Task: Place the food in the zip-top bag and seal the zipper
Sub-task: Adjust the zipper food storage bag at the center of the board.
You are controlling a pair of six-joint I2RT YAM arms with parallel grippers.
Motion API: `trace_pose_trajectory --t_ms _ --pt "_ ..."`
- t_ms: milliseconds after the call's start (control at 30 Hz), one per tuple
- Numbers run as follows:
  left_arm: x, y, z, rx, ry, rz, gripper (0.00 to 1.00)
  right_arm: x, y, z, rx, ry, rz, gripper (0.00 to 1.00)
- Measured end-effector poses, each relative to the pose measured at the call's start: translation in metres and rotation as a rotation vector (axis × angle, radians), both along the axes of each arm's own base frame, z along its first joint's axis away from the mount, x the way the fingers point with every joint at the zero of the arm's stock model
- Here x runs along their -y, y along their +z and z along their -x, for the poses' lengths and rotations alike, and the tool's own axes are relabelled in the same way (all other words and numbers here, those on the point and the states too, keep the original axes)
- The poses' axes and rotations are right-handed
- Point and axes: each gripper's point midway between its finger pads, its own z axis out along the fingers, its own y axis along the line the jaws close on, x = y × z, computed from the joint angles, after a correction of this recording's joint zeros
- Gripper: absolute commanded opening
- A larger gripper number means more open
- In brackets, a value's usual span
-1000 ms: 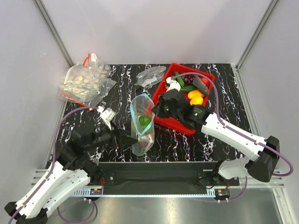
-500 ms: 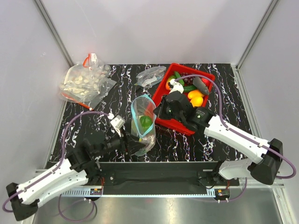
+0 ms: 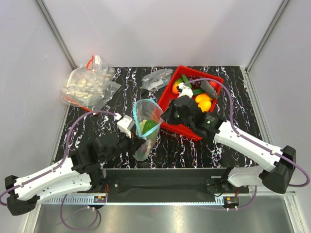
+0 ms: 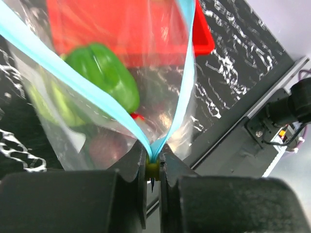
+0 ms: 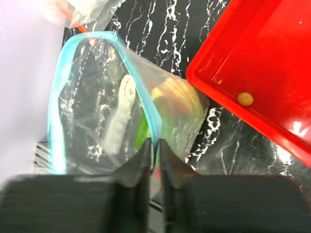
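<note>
1. jaws of the left gripper (image 4: 153, 164) clamp the zipper (image 4: 92, 90) at its near end; hold firm.
2. zip-top bag (image 3: 146, 130) hangs between the grippers, mouth gaping, food (image 4: 104, 73) inside.
3. right gripper (image 5: 154, 145), beside the red tray (image 5: 262, 43), pinches the far rim; pull taut, then press along the strip.

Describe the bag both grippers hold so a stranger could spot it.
Find the red tray. Just left of it is the zip-top bag, holding green produce. Unlike the bag of white pieces, it has a teal strip round its mouth.

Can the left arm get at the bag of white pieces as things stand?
Probably not yet: the way looks free, but the left gripper is shut on the zipper of the zip-top bag.
</note>
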Motion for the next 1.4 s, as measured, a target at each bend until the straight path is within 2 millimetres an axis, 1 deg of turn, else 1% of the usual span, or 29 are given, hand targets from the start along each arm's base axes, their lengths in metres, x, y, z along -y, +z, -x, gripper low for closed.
trace_pose_trajectory --t_ms 33,67,100,167,233,300,333,367,400,433,467,500,567,600,667,700,767,933,1000,1167,1200,1333,1400 --pt "-0.002 0.008 0.000 0.004 0.001 -0.004 0.00 0.001 0.000 0.001 0.003 0.002 0.003 0.33" --pt "-0.005 0.017 0.001 0.010 0.000 -0.008 0.00 0.002 -0.001 0.001 0.007 0.006 0.007 0.63" --pt "-0.008 0.027 0.003 0.016 -0.002 -0.013 0.00 0.003 -0.001 0.002 0.012 0.011 0.014 0.69" --pt "-0.016 0.044 0.006 0.017 -0.008 -0.029 0.00 0.007 -0.001 0.003 0.036 0.036 0.046 0.76" --pt "-0.022 0.060 0.011 0.013 -0.018 -0.047 0.00 0.010 -0.001 0.004 0.061 0.060 0.080 0.78" --pt "-0.026 0.069 0.015 0.005 -0.029 -0.062 0.00 0.014 -0.002 0.005 0.076 0.084 0.122 0.77" --pt "-0.029 0.070 0.017 -0.003 -0.035 -0.076 0.00 0.016 -0.001 0.006 0.084 0.100 0.147 0.75" --pt "-0.032 0.069 0.019 -0.009 -0.040 -0.093 0.00 0.018 0.001 0.007 0.097 0.120 0.170 0.73" --pt "-0.035 0.066 0.021 -0.017 -0.043 -0.111 0.00 0.018 0.005 0.008 0.113 0.146 0.185 0.69" --pt "-0.038 0.061 0.023 -0.027 -0.048 -0.136 0.00 0.016 0.011 0.009 0.134 0.181 0.191 0.68" --pt "-0.041 0.055 0.025 -0.036 -0.056 -0.161 0.00 0.014 0.017 0.012 0.160 0.224 0.193 0.68" --pt "-0.044 0.052 0.028 -0.041 -0.067 -0.177 0.00 0.011 0.024 0.016 0.188 0.274 0.190 0.73" --pt "-0.046 0.049 0.033 -0.044 -0.093 -0.192 0.00 0.006 0.034 0.027 0.246 0.383 0.183 0.76" --pt "-0.047 0.048 0.036 -0.043 -0.110 -0.192 0.00 0.001 0.040 0.035 0.290 0.462 0.177 0.79" --pt "-0.048 0.049 0.042 -0.038 -0.146 -0.189 0.00 -0.008 0.050 0.053 0.392 0.630 0.152 0.80" --pt "-0.049 0.049 0.046 -0.035 -0.166 -0.186 0.00 -0.011 0.050 0.063 0.448 0.723 0.152 0.80" --pt "-0.051 0.049 0.051 -0.033 -0.199 -0.193 0.00 -0.014 0.044 0.079 0.523 0.867 0.161 0.82" --pt "-0.049 0.052 0.060 -0.046 -0.273 -0.238 0.00 -0.027 0.036 0.102 0.624 1.136 0.164 0.84" --pt "-0.047 0.054 0.062 -0.050 -0.301 -0.251 0.00 -0.038 0.039 0.106 0.650 1.227 0.152 0.81" --pt "-0.043 0.056 0.068 -0.058 -0.361 -0.274 0.00 -0.063 0.050 0.107 0.692 1.389 0.116 0.74" --pt "-0.042 0.057 0.069 -0.060 -0.372 -0.277 0.00 -0.067 0.052 0.107 0.697 1.414 0.105 0.69" --pt "-0.041 0.059 0.071 -0.060 -0.395 -0.295 0.00 -0.074 0.050 0.116 0.674 1.513 0.054 0.59" --pt "-0.041 0.060 0.070 -0.060 -0.398 -0.309 0.00 -0.073 0.046 0.122 0.649 1.550 0.029 0.59"
